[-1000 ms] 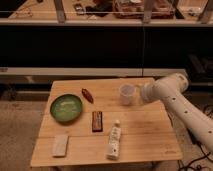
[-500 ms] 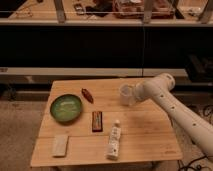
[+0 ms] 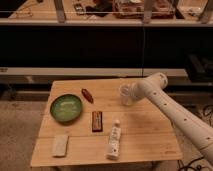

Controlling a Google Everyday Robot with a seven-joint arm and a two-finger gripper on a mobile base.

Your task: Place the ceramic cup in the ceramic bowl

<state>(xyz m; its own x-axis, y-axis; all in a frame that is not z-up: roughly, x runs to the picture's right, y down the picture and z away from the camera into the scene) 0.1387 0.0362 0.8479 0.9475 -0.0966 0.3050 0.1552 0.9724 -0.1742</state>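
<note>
One raised view, looking down across the table (image 3: 145, 137), mid-distance, gripper (image 3: 132, 93) right of centre

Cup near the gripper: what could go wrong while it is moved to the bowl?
The gripper is at the right side of the cup, but its hold cannot be seen; the cup might tip or slip on lifting. A red thing lies between cup and bowl, so a low carry might knock it. A hard drop into the bowl might chip either.

Warm, dim light falls from above on the wooden table (image 3: 145, 142), and the dark wall behind lies in deep shadow. The gripper (image 3: 132, 94), at the ceramic cup (image 3: 124, 95), is softly lit.
</note>
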